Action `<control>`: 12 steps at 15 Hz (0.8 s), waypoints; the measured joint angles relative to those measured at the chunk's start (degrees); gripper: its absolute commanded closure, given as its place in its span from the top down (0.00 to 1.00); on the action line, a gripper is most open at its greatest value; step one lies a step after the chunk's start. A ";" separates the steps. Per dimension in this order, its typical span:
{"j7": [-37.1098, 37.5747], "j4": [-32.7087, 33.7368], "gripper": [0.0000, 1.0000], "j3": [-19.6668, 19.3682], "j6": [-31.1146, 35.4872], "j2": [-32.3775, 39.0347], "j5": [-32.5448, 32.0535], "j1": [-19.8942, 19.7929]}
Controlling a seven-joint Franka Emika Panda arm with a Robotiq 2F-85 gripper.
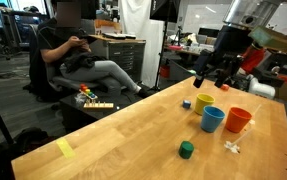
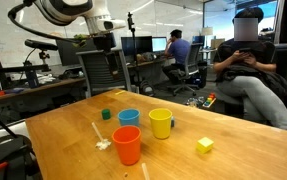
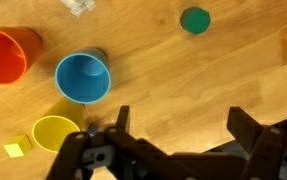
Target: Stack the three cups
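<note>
Wood table (image 1: 113, 135), office, seated person (image 1: 73, 50), yellow cup (image 1: 204, 103), blue cup (image 1: 213, 119), orange cup (image 1: 239, 120) clustered, jaws apart

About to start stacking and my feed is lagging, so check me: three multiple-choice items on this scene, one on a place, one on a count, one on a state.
1. Which colour of cup stands nearest the small yellow block? A orange-red; B blue; C yellow.
2. How many cups are nested in another? A none; B one; C two.
3. The gripper is: A shut on a cup; B open and empty; C out of view.

Answers:
1 C: in the wrist view the block lies just beside the yellow cup.
2 A: the yellow cup, the blue cup and the orange-red cup each stand alone on the table.
3 B: its fingers are spread wide with only bare wood between them.
</note>
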 measured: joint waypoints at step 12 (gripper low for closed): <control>-0.02 0.08 1.00 -4.82 2.38 6.18 -0.30 -0.08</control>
